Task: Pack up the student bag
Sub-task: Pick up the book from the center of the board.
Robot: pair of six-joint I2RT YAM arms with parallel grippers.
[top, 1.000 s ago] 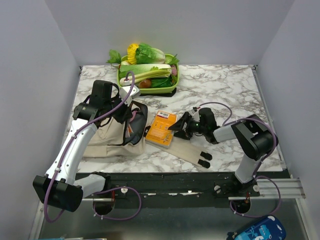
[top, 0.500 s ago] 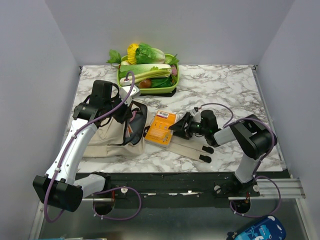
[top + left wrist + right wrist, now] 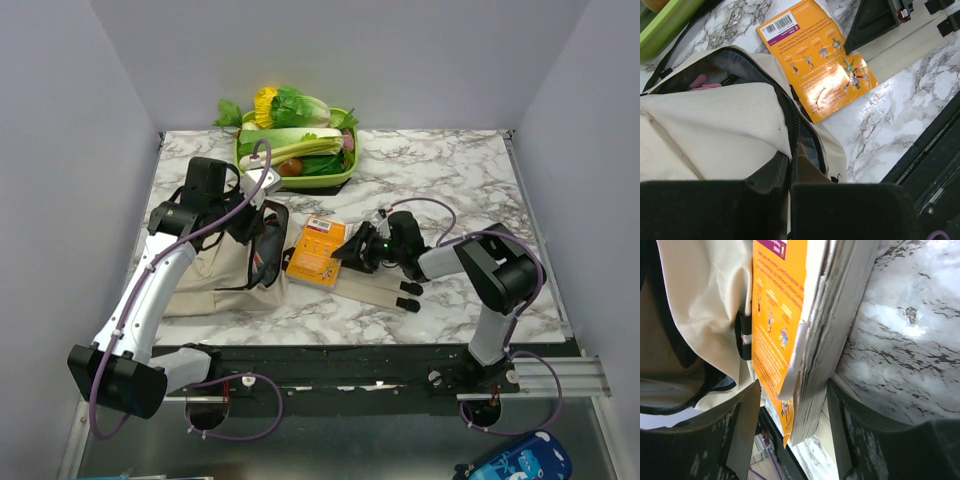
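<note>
Closing on book (image 3: 318, 250) beside bag (image 3: 225, 275).
Narrows right gripper (image 3: 352, 253) astride book's newly lifted edge, not yet pinching; keeps left gripper (image 3: 258, 218) clamped on bag's rim at left, mouth open for loading.

The left wrist view crops and blurs the left gripper (image 3: 790, 190) at the bottom edge, its dark fingers pressed together on the rim of the student bag (image 3: 715, 125). From above, its own wrist covers those fingertips. Inside the bag we make out only part of a pink thing (image 3: 699, 81); the rest is dark. The orange book (image 3: 315, 252) carries print too small to read. The beige straps (image 3: 385, 290) run under it, so where they join the bag is hidden. The right gripper (image 3: 794, 390) straddles the book's page edge, jaws apart; whether either finger touches it we cannot tell. A blue object (image 3: 515, 462) is cut by the lower edge.
</note>
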